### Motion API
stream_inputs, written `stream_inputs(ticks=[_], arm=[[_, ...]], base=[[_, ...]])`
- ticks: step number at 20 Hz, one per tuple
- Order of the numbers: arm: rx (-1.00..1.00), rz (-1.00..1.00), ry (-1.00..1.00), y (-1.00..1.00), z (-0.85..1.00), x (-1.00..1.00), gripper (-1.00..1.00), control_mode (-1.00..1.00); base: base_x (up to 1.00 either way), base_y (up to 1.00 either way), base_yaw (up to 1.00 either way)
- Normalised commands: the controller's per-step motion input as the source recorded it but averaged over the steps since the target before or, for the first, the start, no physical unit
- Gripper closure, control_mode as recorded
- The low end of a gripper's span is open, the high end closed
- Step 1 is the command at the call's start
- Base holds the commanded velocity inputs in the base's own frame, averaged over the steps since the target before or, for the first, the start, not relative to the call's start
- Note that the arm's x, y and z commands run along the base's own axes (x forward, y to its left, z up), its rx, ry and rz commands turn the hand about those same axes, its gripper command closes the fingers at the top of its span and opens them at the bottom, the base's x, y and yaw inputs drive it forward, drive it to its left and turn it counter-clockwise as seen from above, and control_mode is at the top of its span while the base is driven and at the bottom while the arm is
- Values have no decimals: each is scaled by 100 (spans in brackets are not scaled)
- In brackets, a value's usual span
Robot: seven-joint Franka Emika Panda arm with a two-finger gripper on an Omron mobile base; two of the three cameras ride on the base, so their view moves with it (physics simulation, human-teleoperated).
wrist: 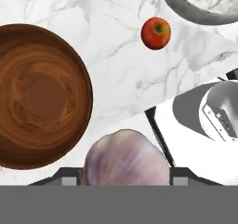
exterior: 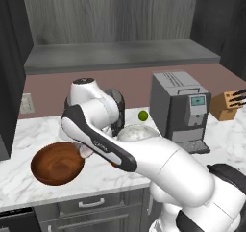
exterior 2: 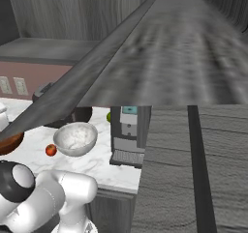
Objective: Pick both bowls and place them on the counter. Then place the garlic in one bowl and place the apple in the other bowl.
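We see the white marble tabletop (exterior: pixel 29 130) with grey veining run across the left base view, and it carries everything else. The silver-grey coffee machine (exterior: pixel 180 108) stands on its right part; the right base view shows just a slice of that machine behind a dark slanted panel.

We count two bowls. The glossy reddish-brown wooden bowl (exterior: pixel 56 163) sits upright on the tabletop near its front edge, and the hand view shows its swirled inside from above (wrist: pixel 39 95). The white, grey-marbled bowl (exterior 2: pixel 75 138) is plainest in the right base view, open side up; in the left base view the arm covers most of it.

One wooden knife block (exterior: pixel 229 105) stands at the far right.

One whitish-pink garlic bulb (wrist: pixel 125 160) sits clamped in the hand (wrist: pixel 125 181), just beside the wooden bowl's rim in the hand view and not over its hollow.

One small red-orange apple (wrist: pixel 155 33) lies on the marble between the two bowls, touching neither; the right base view shows it too (exterior 2: pixel 51 150).

One small round green fruit (exterior: pixel 143 115) rests beside the coffee machine.
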Motion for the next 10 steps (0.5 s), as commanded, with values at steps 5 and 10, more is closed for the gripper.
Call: stream_inputs(ticks=[5, 10], arm=[[0, 25, 7, 36, -22, 26, 100, -100], [0, 24, 4, 27, -21, 20, 100, -100]], base=[[0, 0, 0], [0, 0, 0]])
